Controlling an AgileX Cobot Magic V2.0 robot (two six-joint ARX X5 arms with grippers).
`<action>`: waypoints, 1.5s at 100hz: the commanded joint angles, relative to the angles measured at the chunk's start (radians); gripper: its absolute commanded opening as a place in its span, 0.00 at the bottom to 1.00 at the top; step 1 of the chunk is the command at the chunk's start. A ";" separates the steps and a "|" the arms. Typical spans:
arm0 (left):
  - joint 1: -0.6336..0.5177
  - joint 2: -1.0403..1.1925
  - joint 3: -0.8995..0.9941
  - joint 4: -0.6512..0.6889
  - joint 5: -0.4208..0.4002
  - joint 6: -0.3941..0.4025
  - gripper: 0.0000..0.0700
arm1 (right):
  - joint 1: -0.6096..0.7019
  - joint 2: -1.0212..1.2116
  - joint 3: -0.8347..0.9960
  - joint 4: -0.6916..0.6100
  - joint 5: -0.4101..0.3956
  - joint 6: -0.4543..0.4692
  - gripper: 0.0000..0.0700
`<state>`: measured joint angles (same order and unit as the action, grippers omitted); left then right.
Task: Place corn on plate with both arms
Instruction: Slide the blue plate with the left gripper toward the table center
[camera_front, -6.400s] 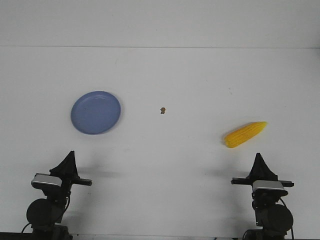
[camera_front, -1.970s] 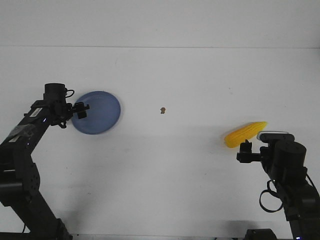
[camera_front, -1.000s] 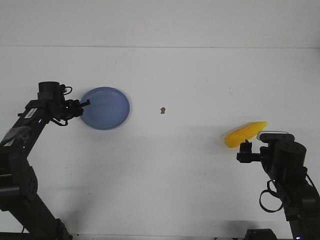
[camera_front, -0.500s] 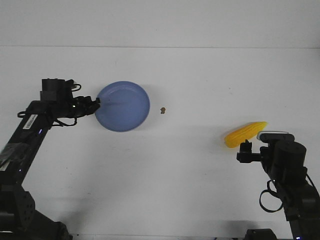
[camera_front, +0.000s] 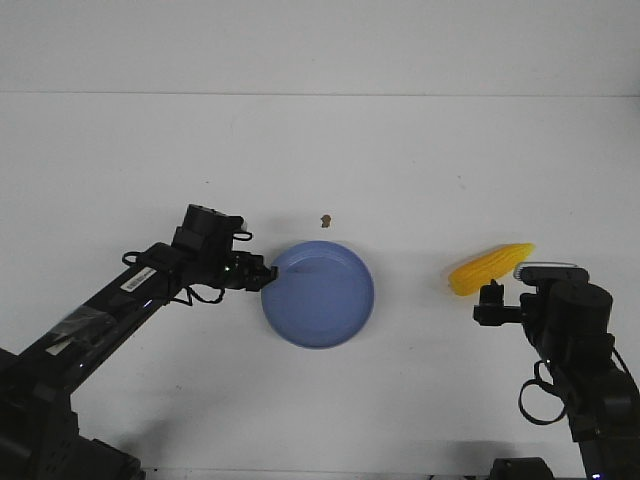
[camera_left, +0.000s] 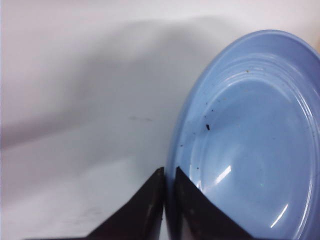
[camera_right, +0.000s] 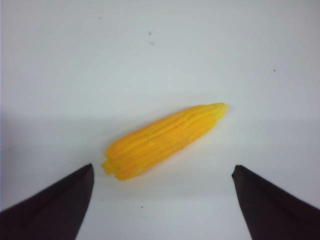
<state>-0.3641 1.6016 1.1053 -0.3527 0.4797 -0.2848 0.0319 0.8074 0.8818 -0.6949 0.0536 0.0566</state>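
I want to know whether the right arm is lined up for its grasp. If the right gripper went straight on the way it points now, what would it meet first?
Most likely the corn: it lies on the table between the right gripper's open fingers, just ahead of them. Depth is uncertain.

White table (camera_front: 420, 150): plate (camera_front: 325, 300), corn (camera_front: 488, 268), crumb (camera_front: 324, 220)
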 joint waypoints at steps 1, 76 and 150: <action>-0.013 0.004 -0.009 0.011 0.014 -0.024 0.01 | 0.001 0.003 0.018 0.006 -0.001 0.007 0.84; -0.071 0.005 -0.080 0.056 -0.095 -0.030 0.01 | 0.001 0.003 0.018 0.010 -0.001 0.007 0.84; -0.087 0.005 -0.080 0.063 -0.144 -0.006 0.78 | 0.001 0.003 0.018 0.010 -0.001 0.007 0.84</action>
<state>-0.4438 1.6016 1.0153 -0.3035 0.3370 -0.3054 0.0319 0.8074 0.8818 -0.6945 0.0536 0.0566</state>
